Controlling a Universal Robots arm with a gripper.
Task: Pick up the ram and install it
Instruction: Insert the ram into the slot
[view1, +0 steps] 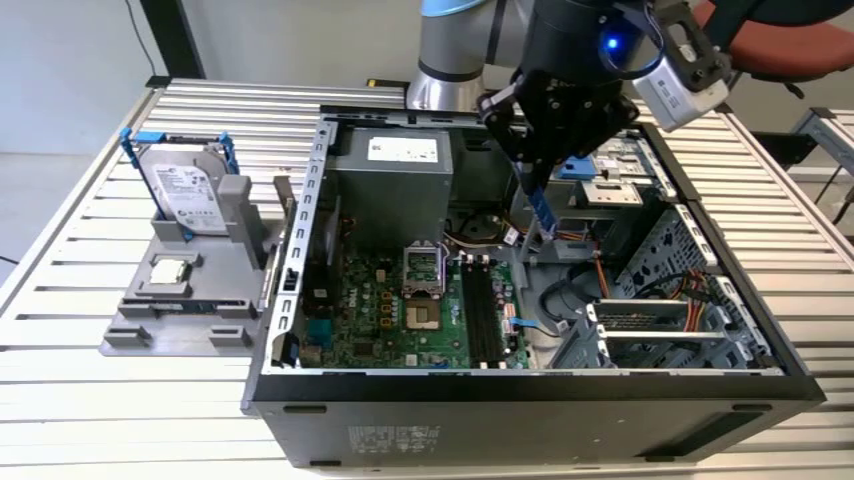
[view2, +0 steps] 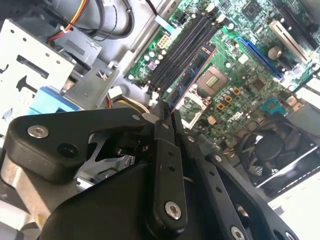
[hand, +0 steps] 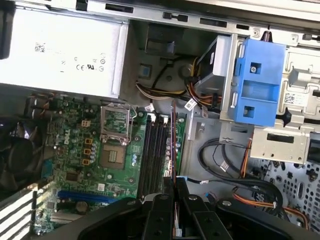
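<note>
we see the arm reaching straight down, its black two-finger gripper (view1: 531, 168) inside the open dark metal computer case (view1: 534, 390). it is clamped on the long, thin blue ram stick (view1: 541, 212), which hangs level below the fingertips, just above the black memory slots (view1: 481, 310).

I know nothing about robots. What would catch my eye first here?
The black gripper hangs over an open computer case, shut on the ram, a thin stick held level above the green board inside. At the exterior view's left, a silver hard drive in a blue bracket stands on a grey holder on the slatted table.
</note>
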